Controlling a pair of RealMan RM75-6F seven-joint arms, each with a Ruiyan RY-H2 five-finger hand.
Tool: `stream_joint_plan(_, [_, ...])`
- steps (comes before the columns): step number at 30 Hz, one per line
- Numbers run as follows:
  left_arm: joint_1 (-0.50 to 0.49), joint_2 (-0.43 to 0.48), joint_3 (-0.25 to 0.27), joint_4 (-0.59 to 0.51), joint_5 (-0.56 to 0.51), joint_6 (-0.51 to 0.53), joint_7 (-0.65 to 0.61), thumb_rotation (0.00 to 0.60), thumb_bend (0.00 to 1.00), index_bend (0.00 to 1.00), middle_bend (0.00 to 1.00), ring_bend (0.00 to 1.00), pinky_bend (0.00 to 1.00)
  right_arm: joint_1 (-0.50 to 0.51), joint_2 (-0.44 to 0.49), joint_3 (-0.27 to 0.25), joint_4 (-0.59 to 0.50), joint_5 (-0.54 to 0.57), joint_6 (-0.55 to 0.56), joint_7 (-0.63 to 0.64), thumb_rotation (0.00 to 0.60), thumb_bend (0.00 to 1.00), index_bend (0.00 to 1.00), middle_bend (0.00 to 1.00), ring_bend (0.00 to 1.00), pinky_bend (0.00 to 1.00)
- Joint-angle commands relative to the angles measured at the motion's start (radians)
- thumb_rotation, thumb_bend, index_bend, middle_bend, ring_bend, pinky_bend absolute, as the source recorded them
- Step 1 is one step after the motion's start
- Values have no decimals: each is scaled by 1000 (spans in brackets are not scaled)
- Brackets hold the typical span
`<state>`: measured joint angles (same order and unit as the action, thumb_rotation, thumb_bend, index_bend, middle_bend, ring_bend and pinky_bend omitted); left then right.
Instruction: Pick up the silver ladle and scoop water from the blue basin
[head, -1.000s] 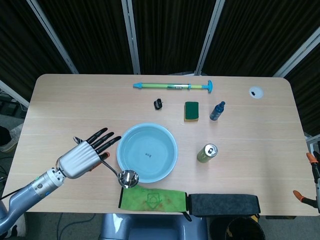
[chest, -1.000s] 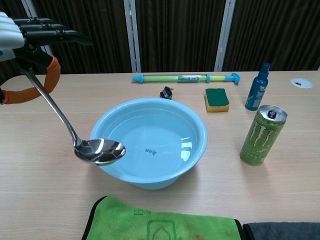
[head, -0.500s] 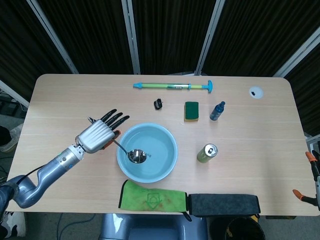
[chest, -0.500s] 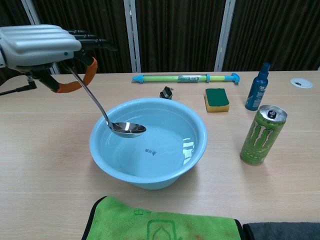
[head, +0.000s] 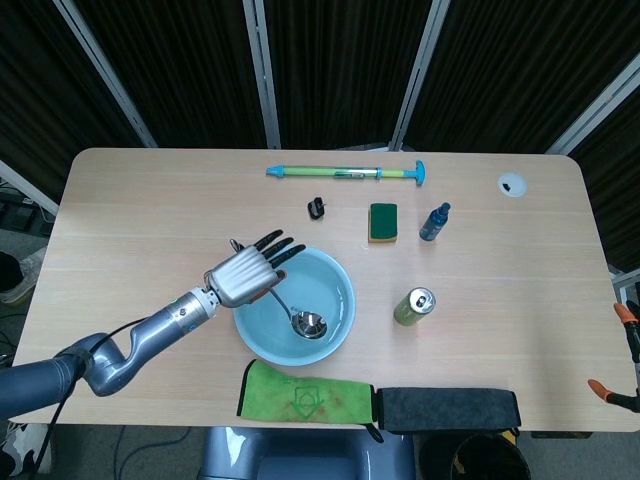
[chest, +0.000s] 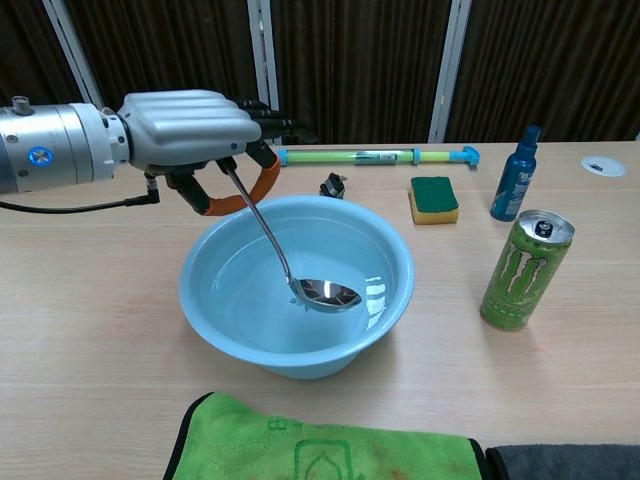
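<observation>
My left hand hovers over the left rim of the blue basin and holds the silver ladle by its handle. The handle slants down to the right. The ladle's bowl sits low inside the basin, at or in the water near its middle. My right hand shows at the right edge of the head view.
A green cloth and a dark cloth lie at the front edge. A green can stands right of the basin. Behind it are a sponge, a blue bottle, a small black clip and a long green-blue tube.
My left hand has carried the ladle from the front left of the basin, over the rim and rightward. The ladle's bowl has dropped down to the water.
</observation>
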<state>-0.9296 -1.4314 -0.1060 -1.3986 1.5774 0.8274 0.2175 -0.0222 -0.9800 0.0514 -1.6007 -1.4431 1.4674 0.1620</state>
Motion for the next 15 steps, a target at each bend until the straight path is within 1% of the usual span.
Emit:
stream_joint_plan(1, [-10, -25, 8, 18, -9, -14, 1, 600, 486, 643, 0, 0, 0, -2, 2, -1, 2, -1, 3, 7, 600, 0, 0, 0, 0, 0])
stream_joint_plan(8, [-15, -62, 25, 56, -16, -22, -3, 600, 484, 646, 0, 0, 0, -6, 7, 1, 9, 1, 9, 29, 600, 0, 0, 0, 0, 0])
stream_joint_plan(15, [-6, -67, 43, 84, -22, -13, -13, 600, 484, 647, 0, 0, 0, -5, 6, -1, 9, -2, 7, 23, 600, 0, 0, 0, 0, 0])
